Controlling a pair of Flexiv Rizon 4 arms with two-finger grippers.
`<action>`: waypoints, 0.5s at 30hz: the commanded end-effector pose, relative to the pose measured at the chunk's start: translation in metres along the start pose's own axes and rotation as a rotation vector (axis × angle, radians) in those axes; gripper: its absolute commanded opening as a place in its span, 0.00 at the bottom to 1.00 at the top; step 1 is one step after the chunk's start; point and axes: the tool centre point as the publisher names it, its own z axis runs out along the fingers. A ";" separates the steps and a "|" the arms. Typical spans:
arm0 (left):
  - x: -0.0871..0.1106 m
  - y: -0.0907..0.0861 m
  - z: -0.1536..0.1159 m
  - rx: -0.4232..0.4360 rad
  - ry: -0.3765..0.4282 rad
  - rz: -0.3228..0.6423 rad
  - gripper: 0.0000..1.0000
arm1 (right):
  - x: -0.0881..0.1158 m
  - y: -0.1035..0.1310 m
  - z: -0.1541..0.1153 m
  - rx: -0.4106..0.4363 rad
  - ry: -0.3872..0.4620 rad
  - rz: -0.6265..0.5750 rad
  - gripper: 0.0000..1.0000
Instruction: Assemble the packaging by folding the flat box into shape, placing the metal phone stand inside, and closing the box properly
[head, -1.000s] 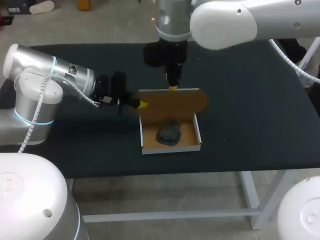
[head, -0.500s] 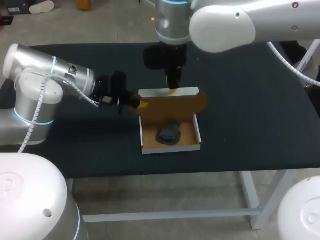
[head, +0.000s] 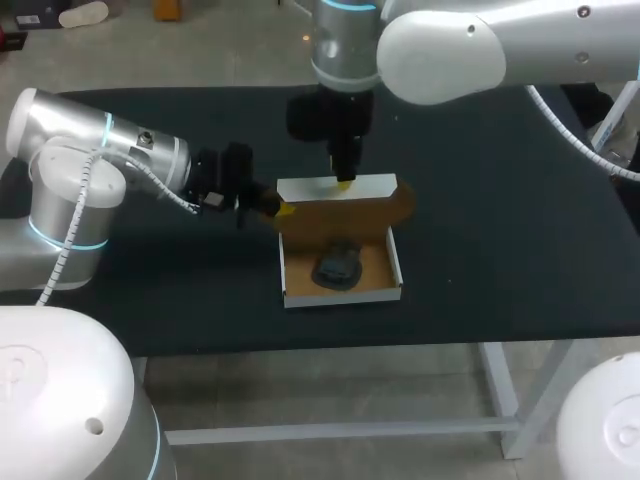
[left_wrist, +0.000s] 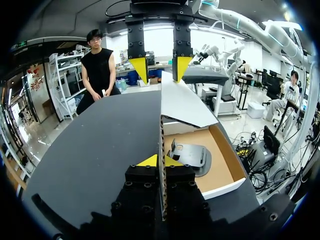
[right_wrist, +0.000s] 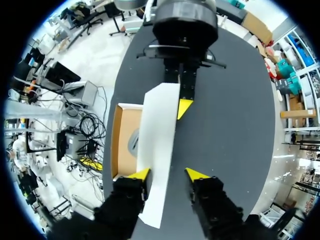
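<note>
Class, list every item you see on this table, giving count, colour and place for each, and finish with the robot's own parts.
table: one, black, under everything.
box: one, white outside, brown inside, open, mid-table.
lid: one, white outer face, raised over the box's far side.
phone stand: one, dark grey, inside the box.
left gripper: one, black, yellow tips, shut on the lid's side flap.
right gripper: one, black, yellow tips, open, astride the lid's edge.
</note>
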 end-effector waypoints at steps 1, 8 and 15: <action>-0.001 0.001 0.002 -0.002 0.005 0.000 0.00 | -0.004 0.004 0.006 0.000 0.013 -0.005 0.45; -0.001 0.001 0.002 -0.002 0.005 0.000 0.00 | -0.005 0.006 0.010 -0.001 0.023 -0.008 0.45; -0.001 0.001 0.002 -0.002 0.005 0.000 0.00 | -0.005 0.008 0.014 -0.001 0.036 -0.010 0.45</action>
